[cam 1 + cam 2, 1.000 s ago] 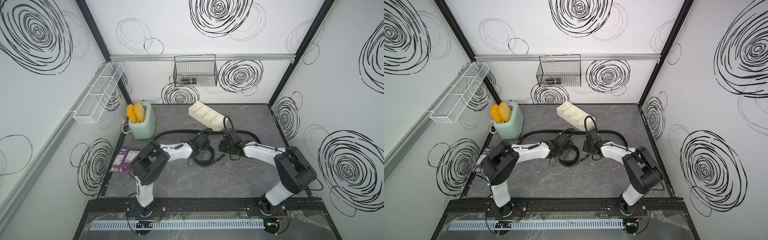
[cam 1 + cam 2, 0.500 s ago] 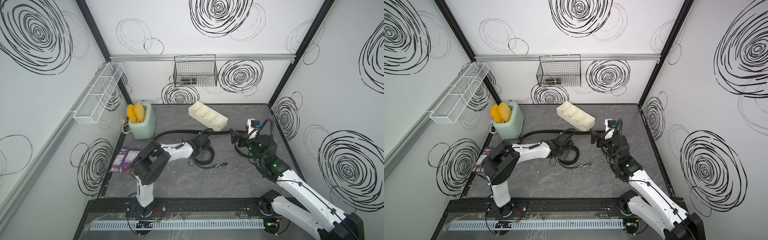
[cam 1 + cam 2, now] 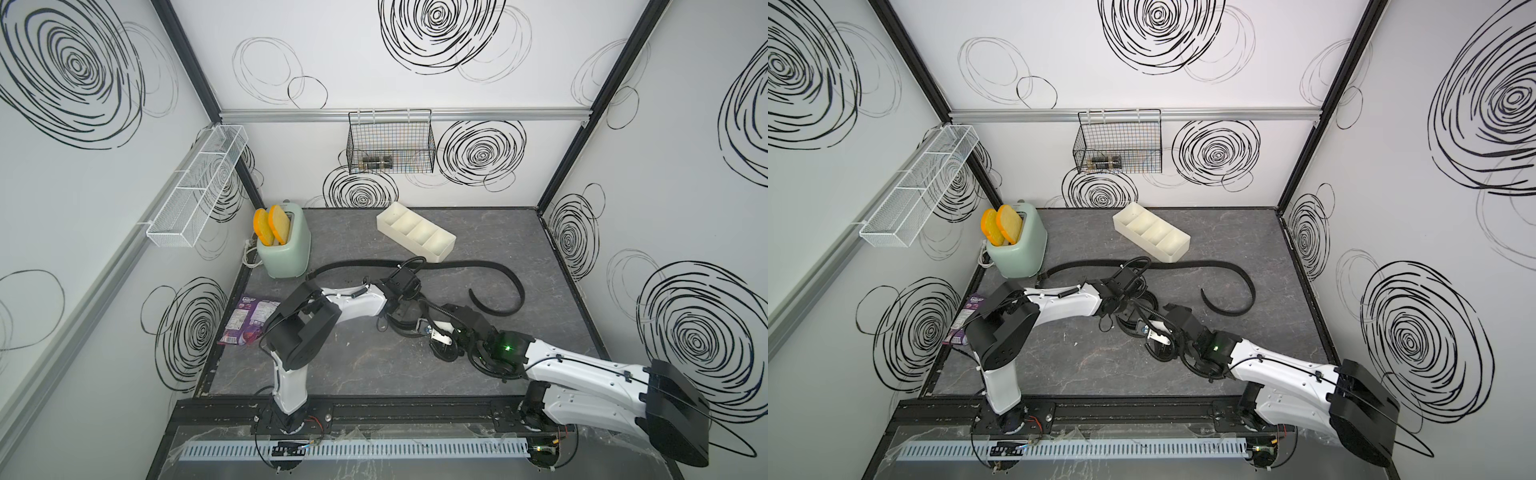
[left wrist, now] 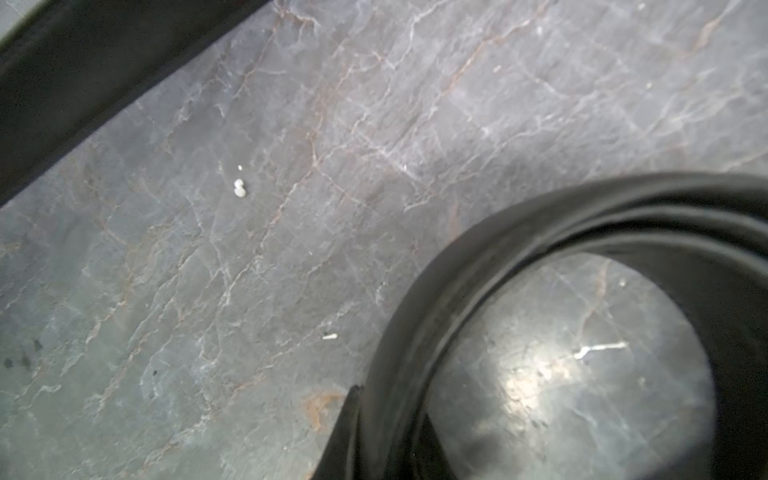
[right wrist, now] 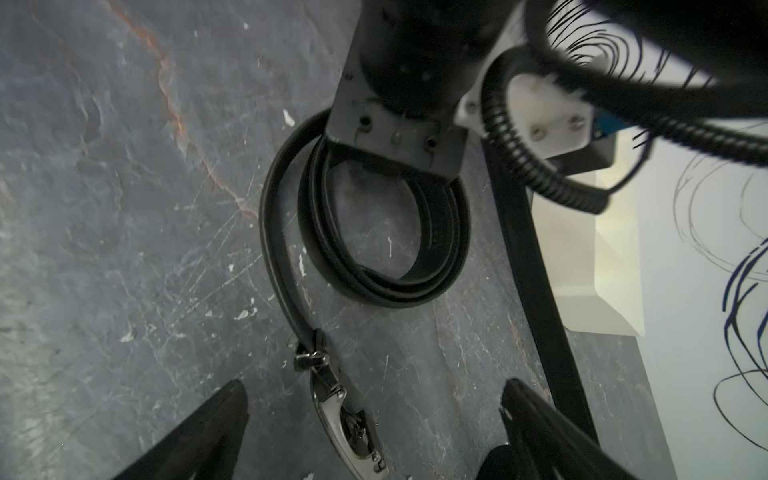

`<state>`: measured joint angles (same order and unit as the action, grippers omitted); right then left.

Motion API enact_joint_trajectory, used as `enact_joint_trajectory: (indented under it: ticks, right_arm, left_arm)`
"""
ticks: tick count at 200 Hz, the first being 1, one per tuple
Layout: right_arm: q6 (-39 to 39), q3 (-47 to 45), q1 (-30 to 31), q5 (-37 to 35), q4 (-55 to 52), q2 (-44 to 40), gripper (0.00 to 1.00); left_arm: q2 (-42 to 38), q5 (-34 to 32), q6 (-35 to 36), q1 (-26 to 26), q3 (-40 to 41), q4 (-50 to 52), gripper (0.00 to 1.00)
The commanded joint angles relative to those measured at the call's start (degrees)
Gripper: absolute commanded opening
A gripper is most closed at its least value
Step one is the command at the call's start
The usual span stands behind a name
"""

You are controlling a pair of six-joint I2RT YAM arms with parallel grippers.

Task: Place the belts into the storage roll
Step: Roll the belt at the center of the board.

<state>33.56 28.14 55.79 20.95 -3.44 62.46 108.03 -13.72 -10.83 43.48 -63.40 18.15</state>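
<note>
One belt is wound into a black coil (image 3: 400, 329) (image 3: 1128, 325) (image 5: 382, 286) on the grey table, mid-floor. My left gripper (image 3: 405, 309) (image 4: 386, 432) is shut on the coil's wall (image 4: 457, 257), one finger inside the ring and one outside. The coil's loose end runs out to a silvery buckle (image 5: 345, 419) (image 3: 440, 337). My right gripper (image 5: 374, 395) (image 3: 437, 336) hangs open over that buckle, a finger on each side, not touching it. The second belt (image 3: 478, 264) (image 3: 1219, 264) lies stretched out behind, curling at the right. The cream storage roll (image 3: 384, 220) (image 3: 1121, 220) stands at the back, its compartments holding nothing.
A green toaster (image 3: 286, 249) with two bread slices stands at the back left. A purple snack packet (image 3: 249, 320) lies by the left edge. A black wire basket (image 3: 390, 145) and a white mesh shelf (image 3: 195, 191) hang on the walls.
My right arm swung away to the right and came back low from the front, jaws wide, over the buckle. The left gripper and the coil stayed put.
</note>
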Motion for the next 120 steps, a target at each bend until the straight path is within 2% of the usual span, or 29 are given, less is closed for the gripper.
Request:
enact_joint_trajectory:
  ticks: [1,78,120]
  right_arm:
    - [3.87,0.22,0.48,-4.48,4.80,2.42,0.97]
    - [0.89,4.72,0.72,-1.80,5.88,13.91,0.94]
    - [1.10,5.87,-0.52,-2.02,5.54,18.30,0.87]
  left_arm:
    - [3.20,2.24,1.73,-0.06,2.40,7.51,0.00]
    - [3.16,2.81,2.63,-1.03,2.73,7.53,0.00]
    - [2.71,3.43,3.52,-0.67,3.62,7.34,0.00]
